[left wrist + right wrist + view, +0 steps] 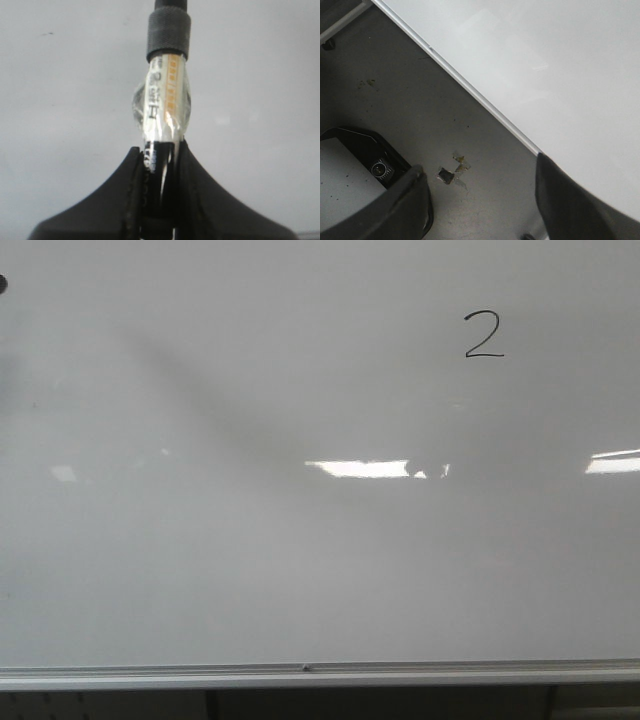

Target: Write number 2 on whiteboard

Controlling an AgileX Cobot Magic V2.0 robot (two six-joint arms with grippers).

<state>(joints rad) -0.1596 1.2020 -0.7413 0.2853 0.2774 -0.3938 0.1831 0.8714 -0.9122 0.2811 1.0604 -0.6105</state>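
The whiteboard [250, 570] fills the front view, with a silver rail [320, 674] along its lower edge. A small black number 2 [484, 336] is written at its upper right. No arm shows in the front view. In the left wrist view my left gripper [161, 150] is shut on a black marker [165, 107] with a taped white label, pointing at the bare whiteboard [60, 100]. Its tip is out of frame. In the right wrist view my right gripper [479, 175] is open and empty, over the grey floor beside the whiteboard [560, 65] edge.
Bright light reflections [360, 468] lie across the board's middle and right. A faint diagonal shadow [200, 400] crosses the board. In the right wrist view the floor carries tape scraps [454, 169] and a black-edged base with a small camera [381, 169].
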